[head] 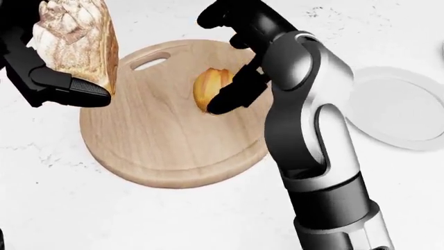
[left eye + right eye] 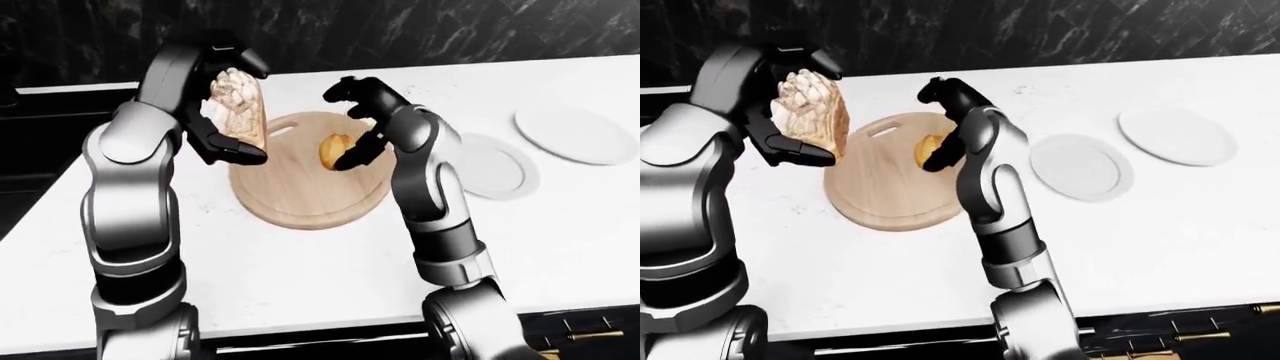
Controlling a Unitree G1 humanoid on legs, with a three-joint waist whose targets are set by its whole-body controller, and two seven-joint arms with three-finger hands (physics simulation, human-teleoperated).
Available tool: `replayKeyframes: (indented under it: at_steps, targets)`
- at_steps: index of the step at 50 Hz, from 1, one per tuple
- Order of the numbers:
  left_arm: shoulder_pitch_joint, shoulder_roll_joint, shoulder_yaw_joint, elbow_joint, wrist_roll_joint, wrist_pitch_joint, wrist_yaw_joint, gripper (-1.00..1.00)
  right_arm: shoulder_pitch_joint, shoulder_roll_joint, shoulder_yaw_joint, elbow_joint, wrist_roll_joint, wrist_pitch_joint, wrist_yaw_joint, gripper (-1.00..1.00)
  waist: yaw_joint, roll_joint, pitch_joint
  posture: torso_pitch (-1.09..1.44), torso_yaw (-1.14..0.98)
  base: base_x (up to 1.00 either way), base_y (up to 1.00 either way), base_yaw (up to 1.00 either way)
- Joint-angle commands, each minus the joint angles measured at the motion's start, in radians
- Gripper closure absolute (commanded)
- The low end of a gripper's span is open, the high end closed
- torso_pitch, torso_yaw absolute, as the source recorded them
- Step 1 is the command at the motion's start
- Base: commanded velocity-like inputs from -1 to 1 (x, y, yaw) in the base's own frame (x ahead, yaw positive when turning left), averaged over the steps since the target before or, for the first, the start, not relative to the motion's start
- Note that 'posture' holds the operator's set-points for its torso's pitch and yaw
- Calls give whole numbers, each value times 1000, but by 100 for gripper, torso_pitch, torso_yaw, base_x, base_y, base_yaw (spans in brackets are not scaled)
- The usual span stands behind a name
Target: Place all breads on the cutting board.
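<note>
A round wooden cutting board [image 1: 160, 146] with a handle slot lies on the white counter. A small golden bread roll [image 1: 210, 87] rests on its upper right part. My right hand [image 1: 215, 62] stands open around the roll, fingers [image 1: 218, 15] raised above it and the thumb low beside it. Above the board's left edge, my left hand [image 2: 243, 109] is shut on a large crusty loaf [image 1: 76, 36], held upright in the air.
Two white plates [image 2: 490, 169] [image 2: 575, 135] lie on the counter to the right of the board. A dark marble wall [image 2: 420, 30] runs along the top of the left-eye view. The counter's left edge [image 2: 40, 202] drops off beside my left arm.
</note>
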Motion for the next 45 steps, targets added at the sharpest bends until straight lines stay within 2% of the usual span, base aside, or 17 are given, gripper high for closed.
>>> replayKeyframes:
  at_steps: [1, 4, 9, 22, 29, 35, 37, 40, 45]
  targets:
    - [-32, -5, 6, -3, 8, -41, 15, 100, -52, -12, -11, -80, -18, 10, 26, -50, -3, 0, -30, 0, 0, 0, 0, 0]
    - [-43, -25, 1, 49, 3, -66, 29, 100, -66, -22, -22, -112, -11, 34, 48, -49, -2, -1, -29, 0, 0, 0, 0, 0]
    - [-65, -57, -29, 122, 15, -107, 47, 100, -87, -46, -38, -148, 0, 65, 80, -69, -2, -5, -30, 0, 0, 0, 0, 0]
    - [-68, -127, -55, 393, 30, -330, 128, 100, -141, -104, -58, -195, 30, 132, 117, -98, -1, -8, -34, 0, 0, 0, 0, 0]
    - [-56, -151, -63, 483, 36, -408, 155, 100, -134, -121, -61, -207, 42, 138, 119, -100, -1, -7, -40, 0, 0, 0, 0, 0]
    - [-44, -163, -67, 514, 39, -437, 160, 65, -140, -127, -66, -207, 55, 146, 113, -100, -1, -3, -42, 0, 0, 0, 0, 0]
    - [-44, -168, -70, 523, 41, -443, 160, 39, -135, -127, -65, -198, 64, 139, 102, -99, -2, -2, -43, 0, 0, 0, 0, 0]
    - [-30, -174, -75, 533, 45, -458, 158, 26, -125, -127, -62, -192, 72, 132, 93, -98, -2, -1, -44, 0, 0, 0, 0, 0]
    - [-17, -179, -77, 533, 51, -463, 152, 22, -121, -126, -58, -189, 74, 131, 88, -98, -3, 1, -48, 0, 0, 0, 0, 0]
